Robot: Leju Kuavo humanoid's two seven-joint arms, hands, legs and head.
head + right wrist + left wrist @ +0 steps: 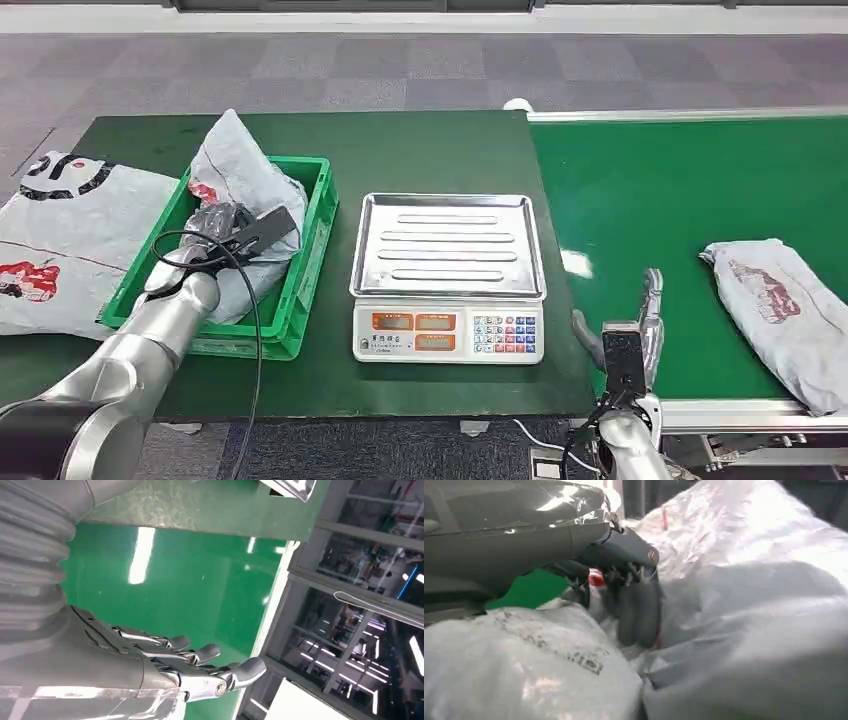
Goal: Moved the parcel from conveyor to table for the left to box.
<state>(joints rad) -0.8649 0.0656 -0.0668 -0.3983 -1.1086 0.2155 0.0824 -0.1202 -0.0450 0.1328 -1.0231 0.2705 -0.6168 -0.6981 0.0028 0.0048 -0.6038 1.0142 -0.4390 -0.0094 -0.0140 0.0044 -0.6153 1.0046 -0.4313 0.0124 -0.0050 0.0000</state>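
A grey-white plastic parcel (240, 175) lies crumpled in the green crate (318, 230) on the left of the table. My left hand (215, 228) is down in the crate on top of it. In the left wrist view its dark fingers (639, 615) press against the parcel's film (749, 605). My right hand (640, 325) is held open over the near edge of the green conveyor belt (650, 190), and its fingers (200, 655) are spread with nothing in them. A second parcel (785, 310) lies on the belt to the right of that hand.
A steel-topped weighing scale (448, 270) stands mid-table between the crate and the belt. A large white printed bag (60, 240) lies on the table's far left. A black cable loops from my left forearm over the table's front edge.
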